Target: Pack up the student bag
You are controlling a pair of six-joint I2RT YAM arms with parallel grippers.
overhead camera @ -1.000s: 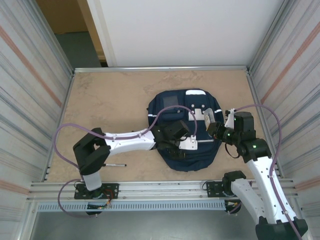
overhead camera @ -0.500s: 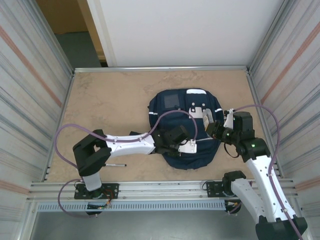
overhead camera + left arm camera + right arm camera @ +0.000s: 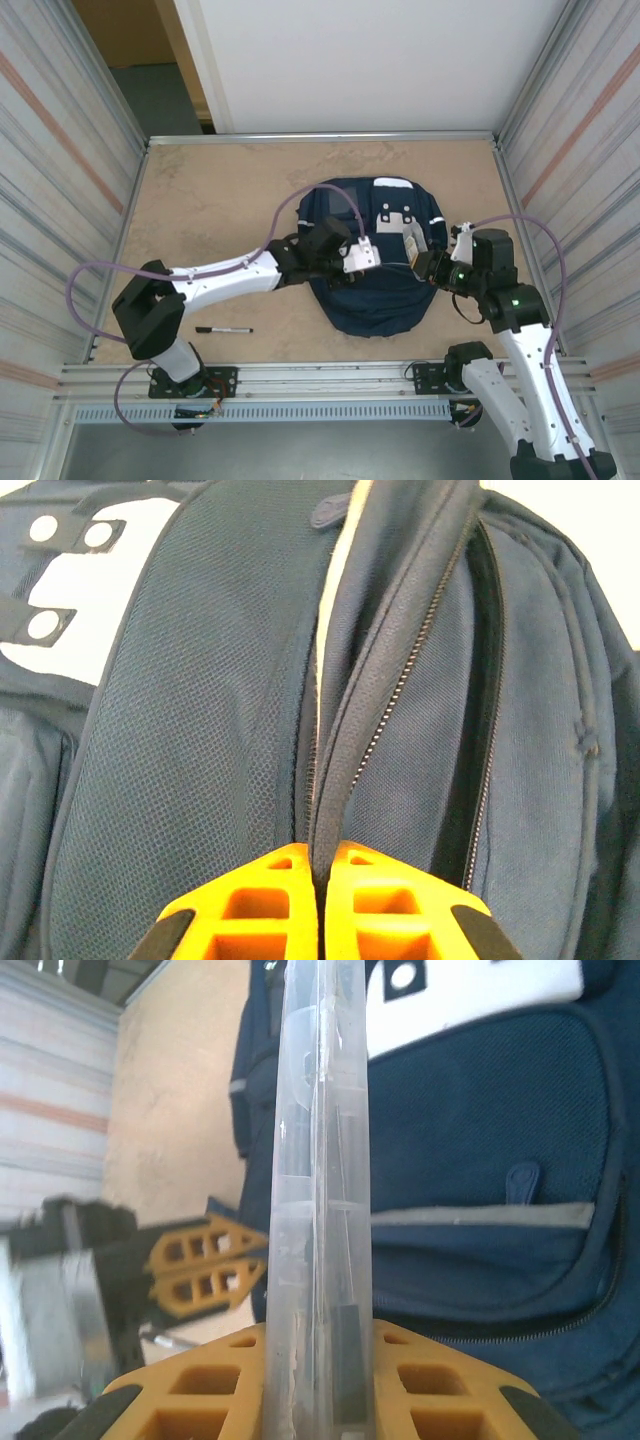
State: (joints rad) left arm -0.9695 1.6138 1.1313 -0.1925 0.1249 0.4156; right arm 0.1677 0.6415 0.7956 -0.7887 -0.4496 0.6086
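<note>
We open at the left pincer (image 3: 320, 870), and it is clenched hard, its orange fingers (image 3: 260, 905) pinching a raised ridge of navy cloth right beside the zip (image 3: 400, 685) of the student bag (image 3: 378, 300). At 10 o'clock from that grip runs a coarse mesh panel (image 3: 200, 730), and further out at 10 sits a smooth white patch (image 3: 110, 590) with dark dotted tabs. We judge this bag soft and floppy: woven fabric that bunches, sags and follows a pull rather than holding its shape. It is probably light and in no way fragile, so the lip by the zip looks the sensible place to take it. Over at 3 o'clock of the bag, the right pincer (image 3: 318, 1360) is grasping a clear plastic case (image 3: 315, 1160) edge-on; the case is stiff, glossy and likely slippery, with something dark inside that we cannot make out. The bag itself lies flat on the tan table (image 3: 220, 200), a touch toward 3 o'clock of centre, between both arms. A marker pen (image 3: 222, 329) lies near, at 8 o'clock of the bag.
</note>
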